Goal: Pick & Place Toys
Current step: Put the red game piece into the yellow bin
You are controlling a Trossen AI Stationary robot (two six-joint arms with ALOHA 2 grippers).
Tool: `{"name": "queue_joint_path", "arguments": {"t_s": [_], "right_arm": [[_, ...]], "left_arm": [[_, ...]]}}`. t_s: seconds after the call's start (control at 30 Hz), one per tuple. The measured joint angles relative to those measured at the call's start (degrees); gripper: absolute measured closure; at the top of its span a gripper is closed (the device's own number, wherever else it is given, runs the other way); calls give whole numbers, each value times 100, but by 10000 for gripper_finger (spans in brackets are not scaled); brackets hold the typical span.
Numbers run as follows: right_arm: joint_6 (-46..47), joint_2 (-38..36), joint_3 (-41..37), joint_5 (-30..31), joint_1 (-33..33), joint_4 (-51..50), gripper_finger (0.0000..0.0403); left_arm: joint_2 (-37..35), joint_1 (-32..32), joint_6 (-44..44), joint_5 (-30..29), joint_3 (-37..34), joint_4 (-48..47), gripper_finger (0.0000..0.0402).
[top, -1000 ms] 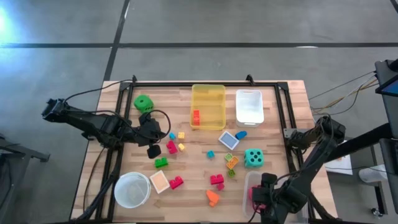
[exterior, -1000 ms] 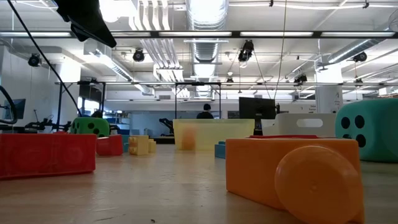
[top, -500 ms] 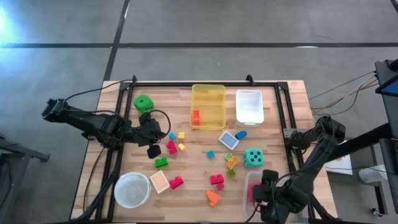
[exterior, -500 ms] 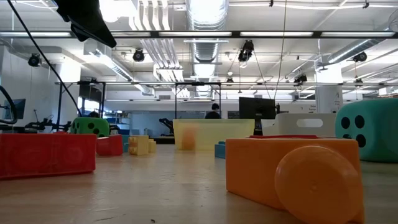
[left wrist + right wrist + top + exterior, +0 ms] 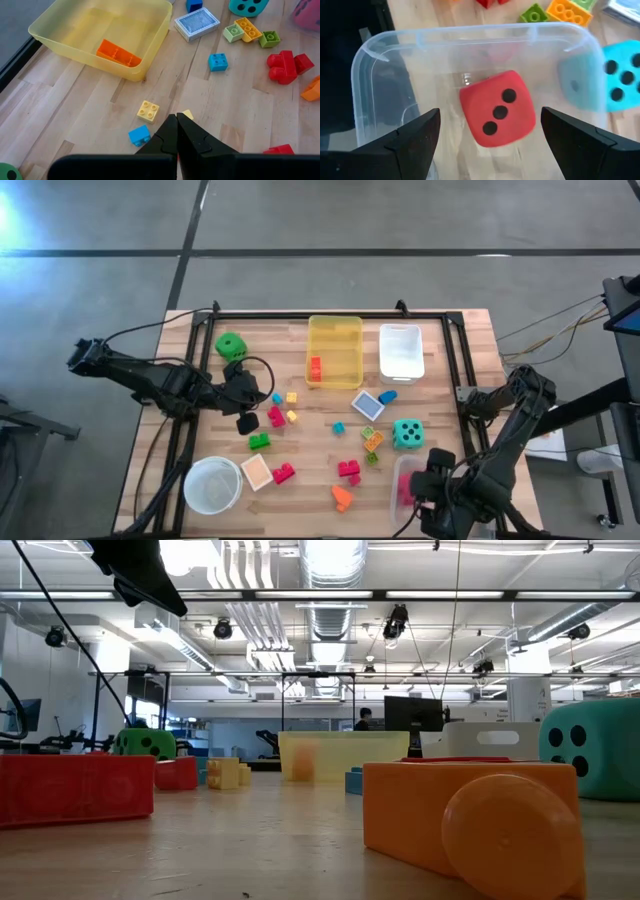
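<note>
My right end effector (image 5: 487, 142) hangs with its fingers spread wide over the clear bin (image 5: 375, 47) at the table's near right corner, gripping nothing; the pink-red die (image 5: 497, 115) sits alone on the bin floor between the two fingers, three black dots showing on one face. Just outside the bin wall stands the teal die (image 5: 407, 433), with a small cluster of green and orange blocks (image 5: 372, 442) beside it. My left end effector (image 5: 176, 135) waits with its fingers pressed together, empty, high over the left-centre of the wooden table (image 5: 310, 435), above a yellow block (image 5: 149, 110) and a blue block (image 5: 139, 135). Beyond it, one orange-red block (image 5: 118, 53) lies in the yellow bin (image 5: 335, 351) at the far edge, next to the white bin (image 5: 400, 350). The green die (image 5: 230, 345) sits near the far left corner. More toys lie loose across the middle: a green block (image 5: 259, 441), pink-red blocks (image 5: 348, 469) and an orange piece (image 5: 342, 497). A round white bowl (image 5: 212, 485) stands at the near left
</note>
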Motion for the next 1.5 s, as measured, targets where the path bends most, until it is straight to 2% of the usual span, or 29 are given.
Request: {"name": "queue_joint_path", "arguments": {"t_s": [0.23,0.4,0.6,0.93,1.13,1.5], "right_arm": [[63,0,587,299,0,-494,66],[0,0,1153,965,-39,-999,66],[-519,0,1406,1135,-488,-1459,66],[-2881,11,1373,632,-1700,-1085,66],[-3975,11,1224,172,-2335,-334,66],[-5238,46,3,-521,-2864,1410,66]], "left_arm": [[1,1,0,0,0,0,401],[0,-1,0,0,0,0,401],[0,-1,0,0,0,0,401],[1,1,0,0,0,0,401],[0,-1,0,0,0,0,401],[0,-2,0,0,0,0,401]]}}
